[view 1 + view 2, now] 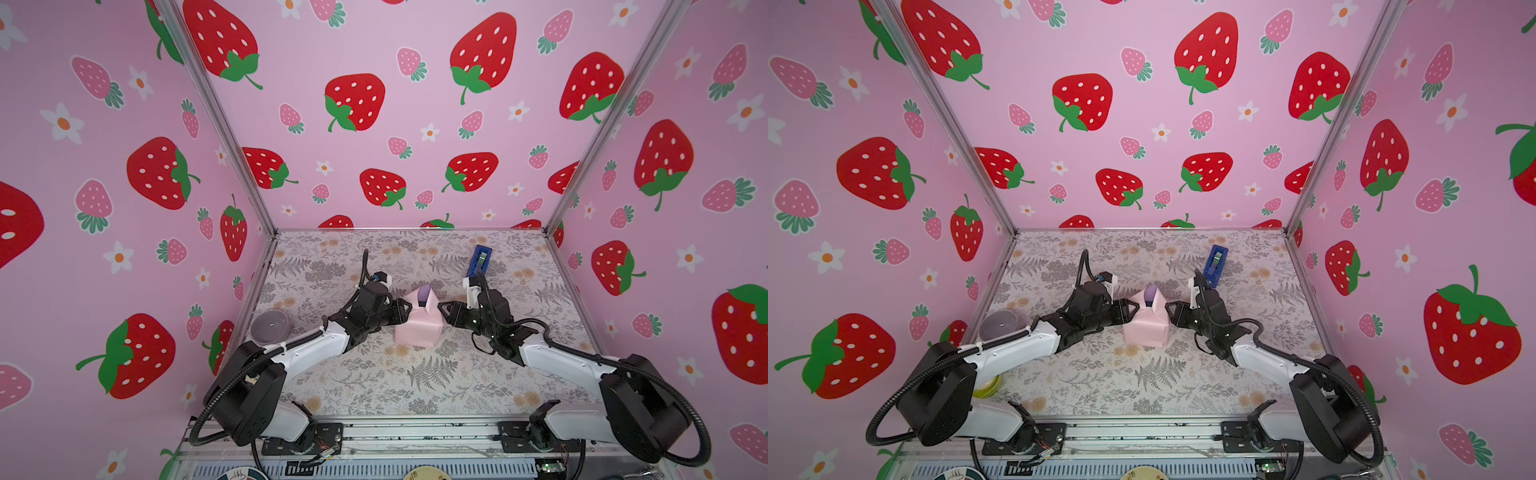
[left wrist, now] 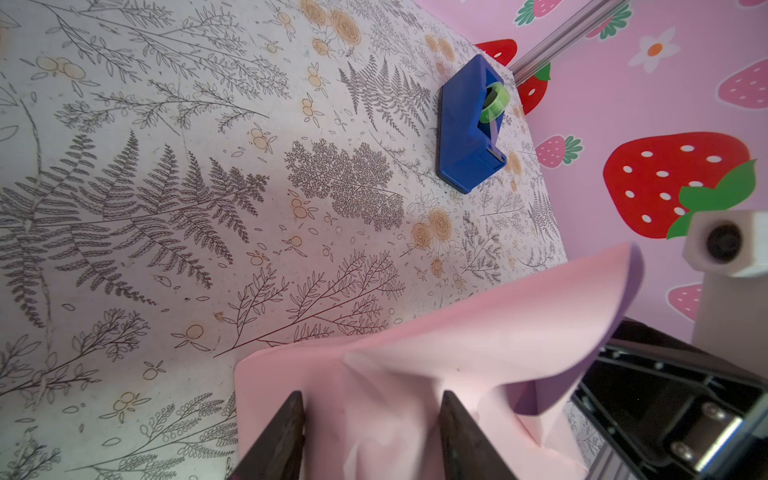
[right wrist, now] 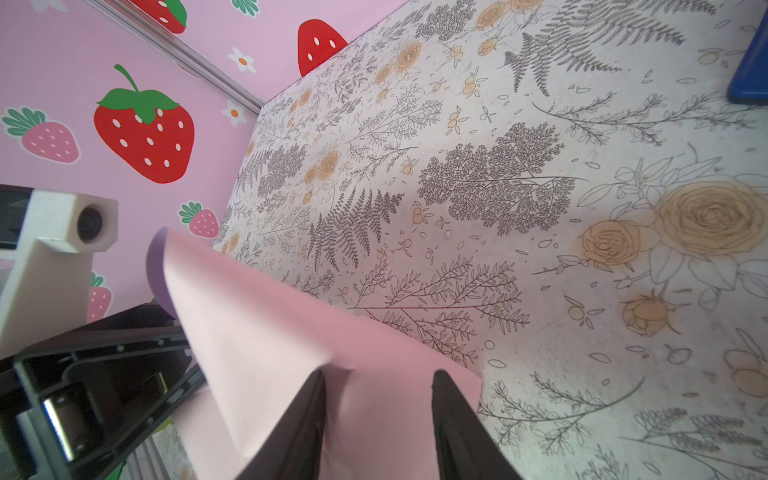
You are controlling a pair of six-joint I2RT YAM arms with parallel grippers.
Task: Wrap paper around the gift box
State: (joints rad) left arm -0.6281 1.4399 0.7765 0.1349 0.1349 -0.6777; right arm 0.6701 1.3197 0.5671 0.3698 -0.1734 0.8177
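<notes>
A blue tape dispenser (image 1: 480, 259) with a green roll (image 2: 493, 102) is set on the fern-printed table cover (image 1: 415, 382), just behind the right gripper (image 1: 444, 312). A translucent grey bowl (image 1: 269, 326) is placed well out from the left gripper (image 1: 407, 312), beside the strawberry-patterned wall (image 1: 124, 187)

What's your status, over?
Left pincer and right pincer parted, against opposite sides of paper. Gift box covered; top flap up. Tape dispenser sits behind, not blocking.

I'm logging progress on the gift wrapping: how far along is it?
Done: the paper is folded around front and sides. In hand: the left gripper and right gripper, jaws apart, sit against opposite sides. Left: the top flap stands open, lilac inside showing; the tape dispenser sits behind, apart.
</notes>
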